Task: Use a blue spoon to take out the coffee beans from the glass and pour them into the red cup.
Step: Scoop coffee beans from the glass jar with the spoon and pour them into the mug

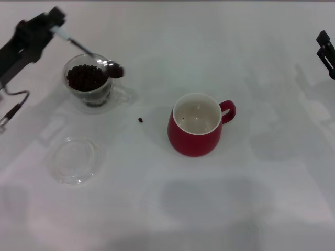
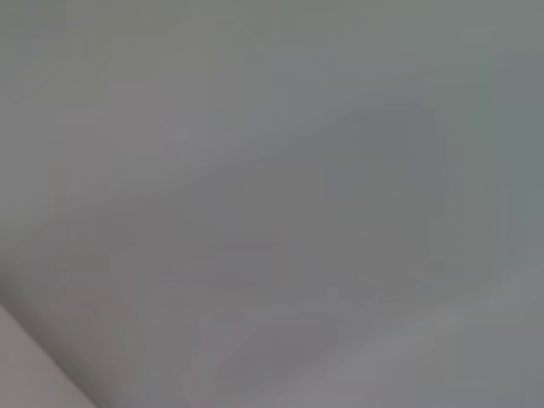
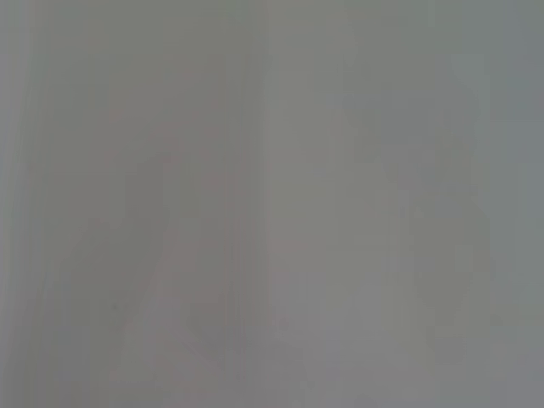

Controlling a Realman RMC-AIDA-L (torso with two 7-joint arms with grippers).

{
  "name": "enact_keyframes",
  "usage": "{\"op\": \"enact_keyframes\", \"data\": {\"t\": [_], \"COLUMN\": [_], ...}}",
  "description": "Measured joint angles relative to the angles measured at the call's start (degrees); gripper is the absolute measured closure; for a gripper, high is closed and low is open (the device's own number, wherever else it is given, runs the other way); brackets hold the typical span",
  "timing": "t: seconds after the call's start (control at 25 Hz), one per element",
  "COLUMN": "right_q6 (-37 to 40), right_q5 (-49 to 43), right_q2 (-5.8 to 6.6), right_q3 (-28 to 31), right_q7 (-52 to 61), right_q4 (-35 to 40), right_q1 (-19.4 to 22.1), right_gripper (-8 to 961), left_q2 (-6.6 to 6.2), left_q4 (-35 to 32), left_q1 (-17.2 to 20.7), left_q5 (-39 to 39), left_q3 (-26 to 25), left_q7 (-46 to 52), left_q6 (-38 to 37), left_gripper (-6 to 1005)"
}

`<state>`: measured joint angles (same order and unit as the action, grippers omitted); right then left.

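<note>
In the head view my left gripper (image 1: 54,26) at the far left is shut on the pale handle of the blue spoon (image 1: 84,47). The spoon slants down to the right, and its silver bowl holds a few coffee beans (image 1: 116,70) over the right rim of the glass (image 1: 93,83). The glass, with its side handle, holds many more dark beans (image 1: 84,77). The red cup (image 1: 196,125) stands at the middle, handle to the right, its cream inside nearly bare. My right gripper (image 1: 325,52) is at the far right edge. Both wrist views show only blank grey.
One loose bean (image 1: 141,120) lies on the white table between the glass and the red cup. A shallow clear handleless glass dish (image 1: 72,159) sits in front of the glass. A cable (image 1: 13,110) hangs at the left edge.
</note>
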<state>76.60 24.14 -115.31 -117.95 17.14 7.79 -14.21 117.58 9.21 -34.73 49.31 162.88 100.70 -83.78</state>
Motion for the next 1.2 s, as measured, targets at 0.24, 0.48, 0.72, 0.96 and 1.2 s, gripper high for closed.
{"op": "enact_keyframes", "data": {"t": [0.24, 0.48, 0.72, 0.96, 1.2], "right_q6": [0.1, 0.13, -0.04, -0.25, -0.31], "right_q5": [-0.25, -0.31, -0.33, -0.32, -0.25], "right_q2": [0.0, 0.0, -0.05, -0.09, -0.09], "right_q3": [-0.19, -0.5, -0.91, -1.19, -1.65], "right_q7": [0.14, 0.19, 0.25, 0.38, 0.48], "right_q4": [-0.05, -0.06, 0.0, -0.03, 0.06], "right_q1": [0.06, 0.23, 0.69, 1.13, 1.5], "right_gripper": [239, 240, 240, 240, 240], "left_q2": [-0.38, -0.5, 0.05, 0.08, -0.32], "left_q4": [-1.31, -0.79, -0.69, -1.16, -0.6], "left_q1": [-5.67, -13.26, -20.72, -24.85, -23.92], "left_q5": [-5.54, -13.33, -22.78, -26.72, -26.16], "left_q3": [0.07, 0.07, 0.07, 0.06, 0.03], "left_q7": [0.01, -1.02, -5.96, -11.49, -14.72], "left_q6": [-0.4, 0.91, 4.08, 4.22, 2.97], "left_gripper": [866, 866, 865, 867, 866]}}
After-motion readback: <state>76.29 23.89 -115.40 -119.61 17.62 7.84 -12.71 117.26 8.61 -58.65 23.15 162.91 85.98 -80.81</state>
